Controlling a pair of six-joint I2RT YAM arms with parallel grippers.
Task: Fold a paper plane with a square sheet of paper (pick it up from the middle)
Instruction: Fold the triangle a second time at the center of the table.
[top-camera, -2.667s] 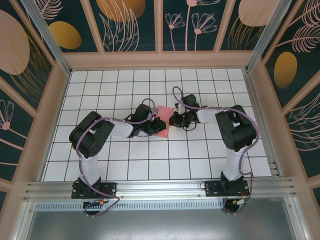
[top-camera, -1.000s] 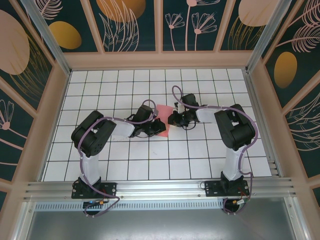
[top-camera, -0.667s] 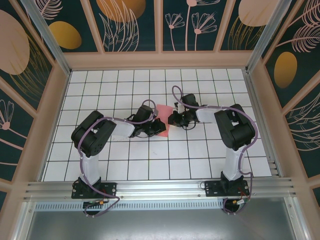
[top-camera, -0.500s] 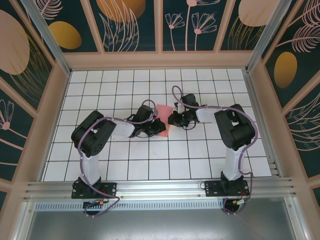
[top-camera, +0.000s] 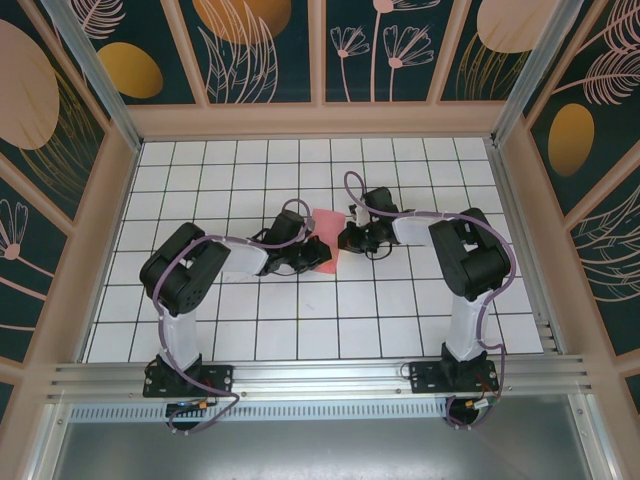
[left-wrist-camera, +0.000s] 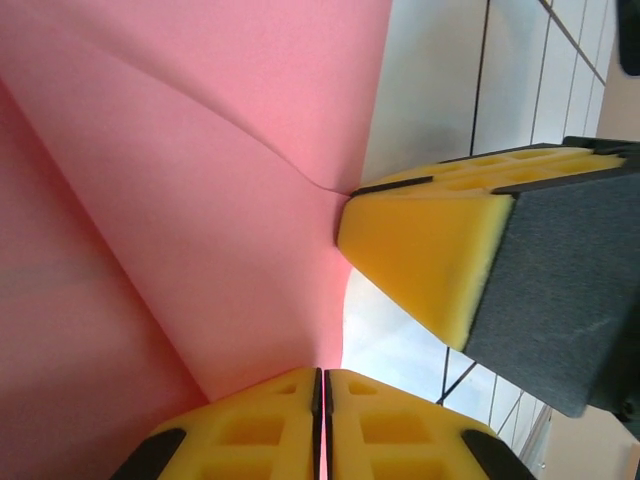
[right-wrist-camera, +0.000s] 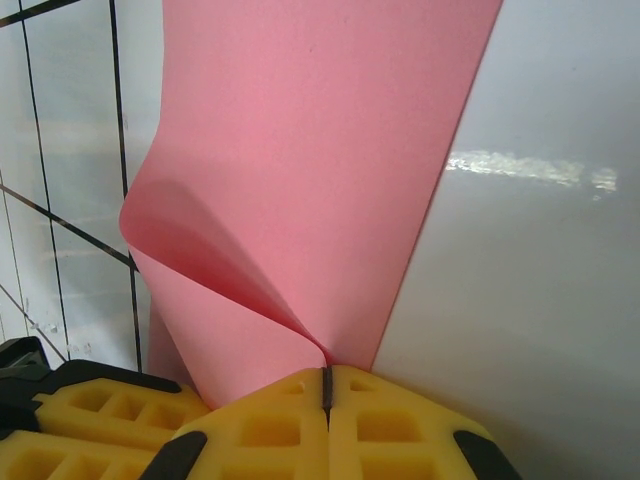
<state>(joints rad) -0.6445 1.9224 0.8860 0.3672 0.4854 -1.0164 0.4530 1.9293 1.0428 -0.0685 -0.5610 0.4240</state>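
The left gripper (left-wrist-camera: 322, 388) has its yellow pads nearly closed at the square sheet of paper (left-wrist-camera: 180, 200), with a small gap still showing. The sheet sits mid-way across the white gridded board (top-camera: 230, 320), between the two arms, bowed up in a soft curl (not a crease, as far as I can judge). The right gripper (right-wrist-camera: 326, 382) is clamped tight on the paper, just beside the left one. To fold well, both pinches should be firm while the arms bring edge to edge squarely. Then the curl should be pressed down against the board, or the crease may run skewed.
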